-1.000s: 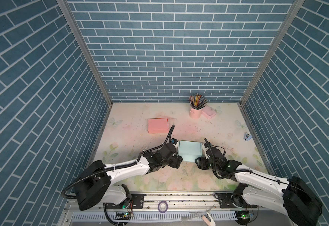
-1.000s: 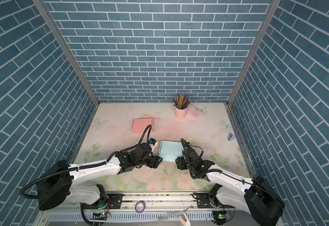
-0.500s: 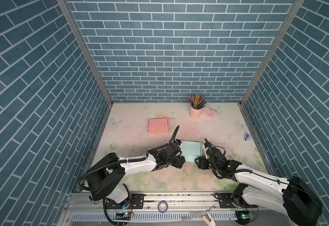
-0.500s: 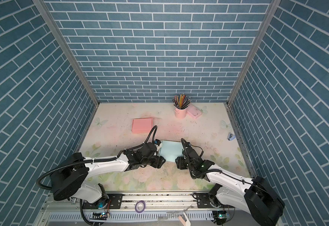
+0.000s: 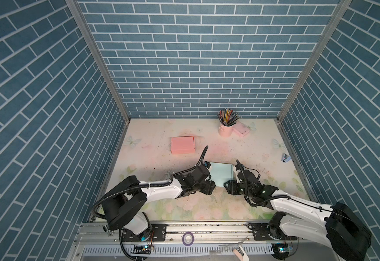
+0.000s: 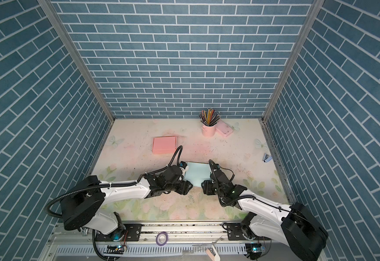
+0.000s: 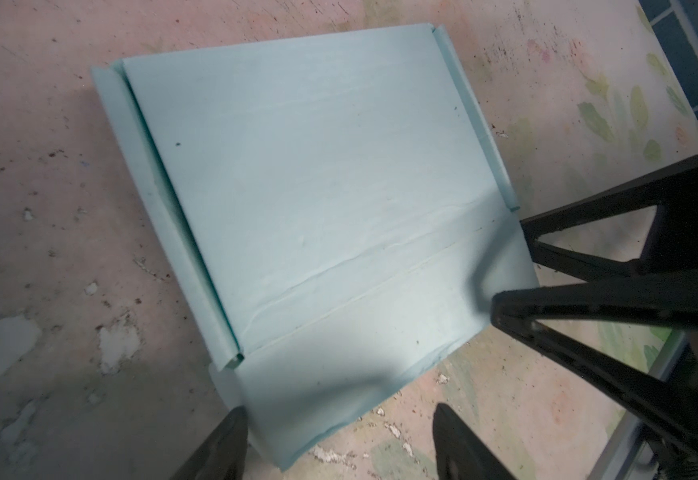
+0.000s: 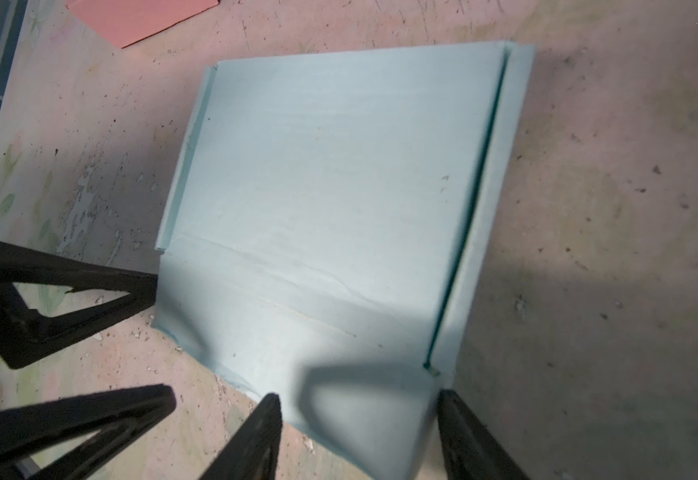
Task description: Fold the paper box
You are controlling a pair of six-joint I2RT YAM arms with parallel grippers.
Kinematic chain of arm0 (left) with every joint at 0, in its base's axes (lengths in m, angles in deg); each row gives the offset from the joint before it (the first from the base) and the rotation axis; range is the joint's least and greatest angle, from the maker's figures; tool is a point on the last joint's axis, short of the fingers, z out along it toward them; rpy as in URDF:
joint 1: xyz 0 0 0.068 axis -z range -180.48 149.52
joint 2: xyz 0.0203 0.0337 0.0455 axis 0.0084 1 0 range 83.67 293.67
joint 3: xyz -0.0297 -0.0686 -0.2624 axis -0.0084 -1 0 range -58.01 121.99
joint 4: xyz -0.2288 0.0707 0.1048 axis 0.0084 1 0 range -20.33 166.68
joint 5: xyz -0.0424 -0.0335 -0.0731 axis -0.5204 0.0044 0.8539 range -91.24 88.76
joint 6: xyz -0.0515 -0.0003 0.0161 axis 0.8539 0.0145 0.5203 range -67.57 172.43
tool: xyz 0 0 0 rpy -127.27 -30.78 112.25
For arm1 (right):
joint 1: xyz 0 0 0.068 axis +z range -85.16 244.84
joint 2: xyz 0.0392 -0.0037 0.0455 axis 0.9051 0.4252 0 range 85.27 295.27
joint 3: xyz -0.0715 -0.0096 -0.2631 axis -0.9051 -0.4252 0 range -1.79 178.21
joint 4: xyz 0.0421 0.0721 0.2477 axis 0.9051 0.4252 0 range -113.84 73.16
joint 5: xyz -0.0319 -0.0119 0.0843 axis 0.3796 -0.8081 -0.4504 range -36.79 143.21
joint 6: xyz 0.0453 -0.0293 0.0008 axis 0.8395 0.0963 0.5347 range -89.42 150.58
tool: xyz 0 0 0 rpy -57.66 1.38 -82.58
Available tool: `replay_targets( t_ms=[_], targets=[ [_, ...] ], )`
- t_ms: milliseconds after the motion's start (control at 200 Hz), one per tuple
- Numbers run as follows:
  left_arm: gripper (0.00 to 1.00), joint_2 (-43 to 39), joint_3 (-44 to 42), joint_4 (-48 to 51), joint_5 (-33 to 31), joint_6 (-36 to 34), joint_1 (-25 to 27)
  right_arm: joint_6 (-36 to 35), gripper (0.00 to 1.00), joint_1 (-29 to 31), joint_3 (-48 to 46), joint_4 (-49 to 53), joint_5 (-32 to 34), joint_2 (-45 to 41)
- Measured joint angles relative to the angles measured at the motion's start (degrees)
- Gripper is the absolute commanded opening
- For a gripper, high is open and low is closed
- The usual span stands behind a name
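Observation:
The paper box [image 5: 221,172] [image 6: 197,172] is a light blue sheet lying flat near the table's front middle, with narrow side strips folded up and a creased front flap [image 7: 339,345] [image 8: 297,332]. My left gripper [image 5: 210,188] [image 6: 187,188] [image 7: 339,415] is open and straddles the flap's near left corner. One fingertip [image 7: 235,419] sits against the flap's edge. My right gripper [image 5: 228,188] [image 6: 205,186] [image 8: 357,399] is open and straddles the near right corner, where the flap bulges up between its fingers. Each wrist view also shows the other gripper's black fingers beside the flap.
A closed pink box [image 5: 182,145] lies behind and to the left. A pink cup of pencils [image 5: 225,126] and a pink case [image 5: 241,130] stand at the back. A small blue stapler [image 5: 286,157] lies by the right wall. Brick walls enclose three sides.
My left arm has swung its elbow in and pushed its gripper a little closer to the box's near left corner, jaws slightly narrower. The right arm has held still.

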Motion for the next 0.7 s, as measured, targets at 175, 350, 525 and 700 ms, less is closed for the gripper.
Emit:
replay_targets(
  t_ms=[175, 350, 525, 700],
  targets=[
    [0.68, 0.02, 0.0, -0.07, 0.2, 0.44, 0.07, 0.44, 0.59, 0.11, 0.0, -0.46, 0.0, 0.63],
    [0.66, 0.02, 0.0, -0.2, 0.15, 1.73, 0.81, 0.44, 0.6, 1.46, 0.35, 0.63, 0.87, 0.94],
    [0.63, 0.0, -0.02, -0.04, -0.59, 2.64, 1.25, 0.42, 0.6, 2.69, 1.31, 1.57, 2.64, 2.25],
    [0.6, 0.04, -0.13, -0.22, -0.87, 3.26, 1.42, 0.42, 0.6, 3.56, 1.31, 2.49, 4.46, 2.29]
  ],
)
